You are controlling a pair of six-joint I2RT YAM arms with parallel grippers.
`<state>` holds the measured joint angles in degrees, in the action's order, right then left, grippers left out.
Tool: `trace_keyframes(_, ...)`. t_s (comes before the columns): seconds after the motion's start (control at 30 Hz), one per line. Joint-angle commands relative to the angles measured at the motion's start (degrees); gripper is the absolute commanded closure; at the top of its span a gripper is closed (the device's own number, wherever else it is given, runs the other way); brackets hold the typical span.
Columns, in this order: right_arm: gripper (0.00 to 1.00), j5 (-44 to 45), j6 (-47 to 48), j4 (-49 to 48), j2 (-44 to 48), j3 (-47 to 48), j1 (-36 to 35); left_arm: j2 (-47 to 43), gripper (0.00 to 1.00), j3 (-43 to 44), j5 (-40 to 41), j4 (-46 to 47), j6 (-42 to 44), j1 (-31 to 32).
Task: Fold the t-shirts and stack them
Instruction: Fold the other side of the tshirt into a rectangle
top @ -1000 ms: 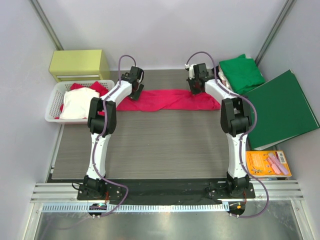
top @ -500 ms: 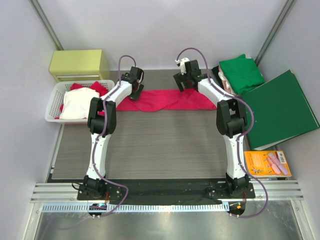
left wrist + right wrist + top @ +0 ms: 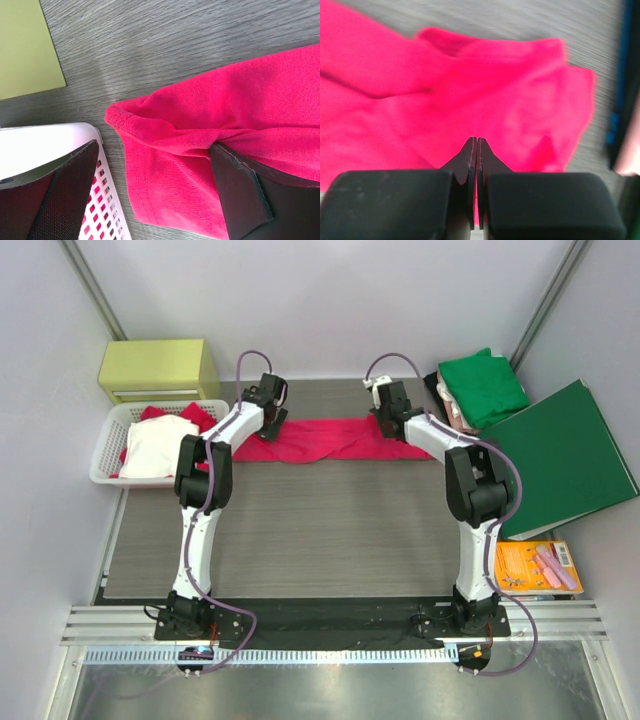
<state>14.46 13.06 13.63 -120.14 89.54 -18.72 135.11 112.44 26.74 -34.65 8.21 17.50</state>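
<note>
Between my two grippers, the pinkish-red t-shirt (image 3: 335,438) is lying as a long rumpled band across the far part of the table (image 3: 300,530), neither flattened nor folded. Under the left gripper (image 3: 155,150), one hemmed corner of it is sitting in the gap between the fingers (image 3: 65,185), which are standing wide apart. One finger is hanging over the rim of the white basket (image 3: 45,142), the other is resting on the cloth, and nothing is being gripped. Below the right gripper (image 3: 475,142) the shirt's other end is spreading out, blurred. That gripper's jaws are pressed together, and I am seeing no cloth pinched at the tips, so I am reading them as closed on nothing.

To the right gripper's outer side, the green t-shirt (image 3: 483,385) is sitting folded, with the pale beige-pink t-shirt (image 3: 452,405) showing at its edge. The dark-green folder (image 3: 560,455) is lying beyond them, nearer me.

As I am judging it, I am at the laying-out step for the red shirt, with the folding itself not begun. Next I am wanting the left jaws to close on that corner. The right jaws need to open and drop onto the far hem. Then both can draw apart together to pull the band flat.
</note>
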Motion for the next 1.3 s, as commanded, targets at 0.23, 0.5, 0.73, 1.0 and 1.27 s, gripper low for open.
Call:
trace_keyframes(0.23, 0.99, -2.0, -5.1, -4.2, 1.7, 3.0, 6.8, -2.6, 0.08, -1.5, -1.3, 0.1, 0.3, -0.4)
trace_keyframes(0.5, 0.99, -7.0, -6.5, -2.6, -2.4, 6.0, 9.1, -2.8, 0.08, -1.9, -0.8, 0.6, 0.8, -0.4)
trace_keyframes(0.73, 0.99, -11.8, -6.1, -0.2, -3.2, 6.3, 9.0, -2.0, 0.08, -1.7, -0.6, 0.4, 0.8, -0.3)
trace_keyframes(1.0, 0.99, -10.9, -8.6, 5.0, -8.2, 11.3, 9.5, -2.2, 0.08, -1.8, -0.6, 0.4, 0.9, -0.3)
trace_keyframes(1.27, 0.99, 5.0, -14.4, 3.3, -6.6, 10.0, 12.0, -2.6, 0.08, -2.2, -0.5, 0.5, 1.1, -0.2)
